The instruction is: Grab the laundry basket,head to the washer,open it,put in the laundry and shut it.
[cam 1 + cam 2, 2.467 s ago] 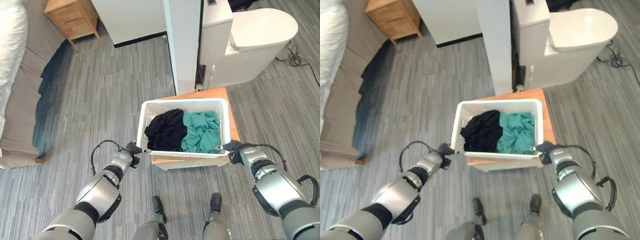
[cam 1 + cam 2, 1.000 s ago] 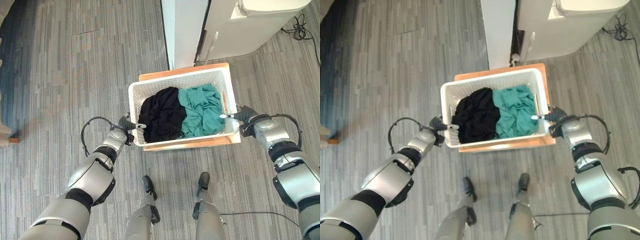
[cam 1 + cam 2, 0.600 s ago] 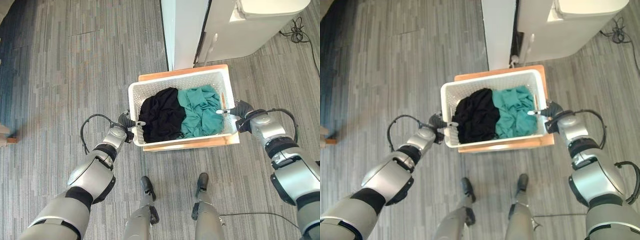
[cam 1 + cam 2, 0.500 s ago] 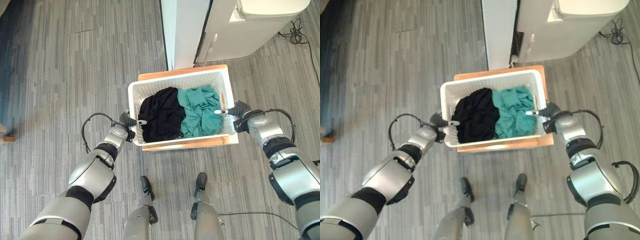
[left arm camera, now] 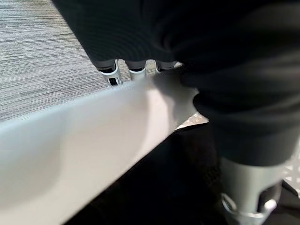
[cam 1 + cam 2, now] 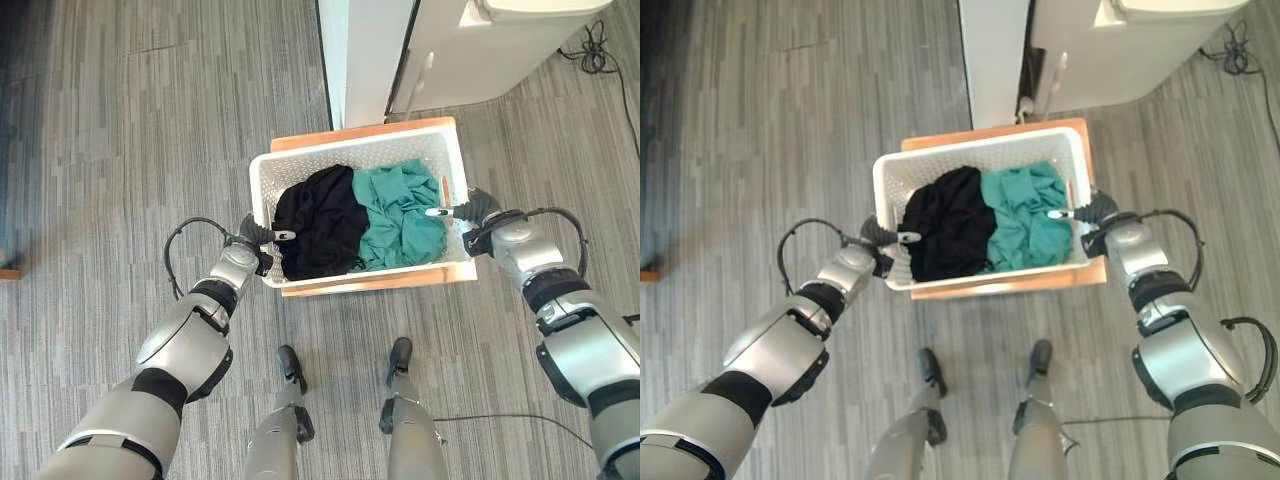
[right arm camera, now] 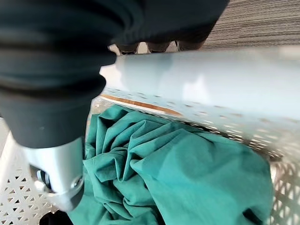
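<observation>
1. I had the left hand (image 6: pixel 254 247) open around the left rim of the white laundry basket (image 6: pixel 262 180), thumb inside and fingers outside the edge.
2. The right hand (image 6: pixel 478 213) was open around the opposite rim the same way.
3. The basket sat on a low wooden stand (image 6: pixel 300 141), between both hands.
4. Inside lay a black garment (image 6: pixel 318 220) on the left, touching a teal garment (image 6: pixel 400 215) on the right.
5. A white toilet (image 6: pixel 490 50) stood just beyond the stand.
</observation>
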Robot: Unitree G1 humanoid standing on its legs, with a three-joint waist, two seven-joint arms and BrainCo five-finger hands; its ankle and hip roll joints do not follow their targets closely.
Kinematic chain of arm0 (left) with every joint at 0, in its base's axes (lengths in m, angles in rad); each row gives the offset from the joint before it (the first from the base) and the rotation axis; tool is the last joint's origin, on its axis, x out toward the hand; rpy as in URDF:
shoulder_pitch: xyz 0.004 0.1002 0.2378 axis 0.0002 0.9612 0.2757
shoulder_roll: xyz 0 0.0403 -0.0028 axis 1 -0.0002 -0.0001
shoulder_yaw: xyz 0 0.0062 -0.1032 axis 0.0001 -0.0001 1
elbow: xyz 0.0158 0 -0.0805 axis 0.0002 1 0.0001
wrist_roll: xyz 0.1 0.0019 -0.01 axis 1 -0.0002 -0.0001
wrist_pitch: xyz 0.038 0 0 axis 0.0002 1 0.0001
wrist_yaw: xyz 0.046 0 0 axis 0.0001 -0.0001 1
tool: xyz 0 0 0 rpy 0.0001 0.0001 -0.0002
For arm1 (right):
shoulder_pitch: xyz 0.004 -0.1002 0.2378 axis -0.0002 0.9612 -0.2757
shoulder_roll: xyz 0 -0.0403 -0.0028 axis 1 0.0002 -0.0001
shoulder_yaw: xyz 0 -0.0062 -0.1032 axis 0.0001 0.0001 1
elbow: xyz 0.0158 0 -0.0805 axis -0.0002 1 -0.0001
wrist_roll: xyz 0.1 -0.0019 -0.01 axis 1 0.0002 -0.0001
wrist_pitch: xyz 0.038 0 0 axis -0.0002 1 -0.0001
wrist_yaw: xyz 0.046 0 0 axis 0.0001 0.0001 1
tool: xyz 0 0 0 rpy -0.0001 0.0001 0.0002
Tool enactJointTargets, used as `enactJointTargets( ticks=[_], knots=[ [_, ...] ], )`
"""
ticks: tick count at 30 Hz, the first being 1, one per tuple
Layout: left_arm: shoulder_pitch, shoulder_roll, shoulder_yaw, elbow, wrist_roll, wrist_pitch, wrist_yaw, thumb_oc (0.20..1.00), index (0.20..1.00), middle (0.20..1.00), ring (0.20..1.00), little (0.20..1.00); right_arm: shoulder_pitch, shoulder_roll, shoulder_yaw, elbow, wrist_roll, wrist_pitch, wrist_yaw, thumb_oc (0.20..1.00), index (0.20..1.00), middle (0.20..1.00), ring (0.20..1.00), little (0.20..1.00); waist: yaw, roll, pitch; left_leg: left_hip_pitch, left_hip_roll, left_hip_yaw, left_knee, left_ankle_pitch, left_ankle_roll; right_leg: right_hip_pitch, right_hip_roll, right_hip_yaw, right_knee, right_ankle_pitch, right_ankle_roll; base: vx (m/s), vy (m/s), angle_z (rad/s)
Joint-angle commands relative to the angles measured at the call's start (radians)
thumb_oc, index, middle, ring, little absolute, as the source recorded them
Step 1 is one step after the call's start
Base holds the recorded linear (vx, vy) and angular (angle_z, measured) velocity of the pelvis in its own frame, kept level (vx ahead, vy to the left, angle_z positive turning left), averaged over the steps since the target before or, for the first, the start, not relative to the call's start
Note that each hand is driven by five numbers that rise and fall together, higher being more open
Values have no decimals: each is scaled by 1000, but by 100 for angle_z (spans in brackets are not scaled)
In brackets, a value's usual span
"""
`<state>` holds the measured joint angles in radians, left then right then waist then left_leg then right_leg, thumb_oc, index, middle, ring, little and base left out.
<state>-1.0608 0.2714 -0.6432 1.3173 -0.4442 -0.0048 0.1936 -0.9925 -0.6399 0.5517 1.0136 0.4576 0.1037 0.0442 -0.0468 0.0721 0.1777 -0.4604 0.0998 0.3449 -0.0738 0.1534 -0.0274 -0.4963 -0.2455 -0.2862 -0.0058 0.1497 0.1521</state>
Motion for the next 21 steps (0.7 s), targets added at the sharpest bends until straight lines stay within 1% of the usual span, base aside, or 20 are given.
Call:
enactJointTargets(
  ticks=[1, 2, 3, 5, 9, 11, 16, 17, 18, 19, 21],
  knots=[
    [-153, -28, 31, 50, -23, -49, 10, 200, 200, 200, 200, 200, -142, -10, -8, 24, 6, -78, -25, 702, 702, 702, 702, 702, 9, 0, 81, -7, -23, -77, -13, -12, -66, 27, 42, 3, -81, 87, 43, 0, 0, 0],
    [-147, -36, 31, 51, -17, -49, 11, 200, 200, 200, 200, 200, -140, -11, -10, 27, 5, -81, -29, 360, 360, 360, 360, 360, 9, 1, 80, -7, -24, -77, -13, -13, -65, 28, 42, 3, -81, 87, 43, 0, 0, 0],
    [-141, -45, 30, 50, -16, -49, 11, 200, 200, 200, 200, 200, -135, -10, -13, 27, 5, -83, -29, 200, 200, 200, 200, 200, 10, 2, 78, -7, -24, -78, -13, -13, -65, 28, 42, 3, -81, 86, 43, 0, 0, 0],
    [-116, -71, 29, 38, -13, -52, 8, 200, 200, 200, 200, 200, -104, -4, -24, 8, 0, -97, -36, 200, 200, 200, 200, 200, 10, 4, 72, -6, -24, -81, -13, -14, -64, 31, 42, 3, -81, 85, 43, 0, 0, 0],
    [-109, -95, 23, 16, 2, -55, 8, 200, 200, 200, 200, 200, -55, 15, -48, -25, 2, -110, -46, 200, 200, 200, 200, 200, 8, 5, 68, -2, -25, -83, -13, -16, -64, 35, 42, 4, -81, 84, 44, 0, 0, 0],
    [-112, -121, 16, -13, 28, -62, 15, 200, 200, 200, 200, 200, 8, 36, -78, -63, 4, -127, -51, 200, 200, 200, 200, 200, 3, 8, 62, 6, -27, -85, -13, -19, -63, 44, 39, 4, -81, 82, 44, 0, 0, 0],
    [-105, -153, 11, -26, 43, -65, 12, 200, 200, 200, 200, 200, 89, 64, -128, -95, 23, -146, -55, 200, 200, 200, 200, 200, 2, 11, 51, 18, -32, -87, -13, -22, -61, 59, 35, 1, -81, 78, 46, -18, 1, 0],
    [-96, -160, 15, -24, 39, -65, 8, 200, 200, 200, 200, 200, 110, 76, -140, -96, 31, -148, -51, 200, 200, 200, 200, 200, -3, 10, 53, 12, -38, -76, -13, 1, -51, 53, 31, -9, -81, 97, 34, 0, 0, 0],
    [-76, -169, 15, -22, 36, -64, -1, 200, 200, 200, 200, 200, 142, 89, -145, -91, 39, -145, -40, 200, 200, 200, 200, 200, -1, 14, 41, 32, -37, -87, -13, -26, -59, 73, 32, -1, -81, 78, 46, -101, 5, 1],
    [-67, -172, 15, -22, 38, -63, -4, 200, 200, 200, 200, 200, 155, 98, -145, -93, 37, -145, -38, 200, 200, 200, 200, 200, -4, 12, 43, 26, -40, -77, -13, -2, -49, 67, 28, -10, -81, 97, 34, 0, 0, 0],
    [-41, -178, 10, -14, 57, -55, -19, 200, 200, 200, 200, 200, 191, 104, -149, -90, 37, -138, -21, 200, 200, 200, 200, 200, -6, 12, 33, 40, -43, -77, -13, -3, -49, 82, 26, -10, -81, 96, 33, -45, -1, 1]
  ],
)
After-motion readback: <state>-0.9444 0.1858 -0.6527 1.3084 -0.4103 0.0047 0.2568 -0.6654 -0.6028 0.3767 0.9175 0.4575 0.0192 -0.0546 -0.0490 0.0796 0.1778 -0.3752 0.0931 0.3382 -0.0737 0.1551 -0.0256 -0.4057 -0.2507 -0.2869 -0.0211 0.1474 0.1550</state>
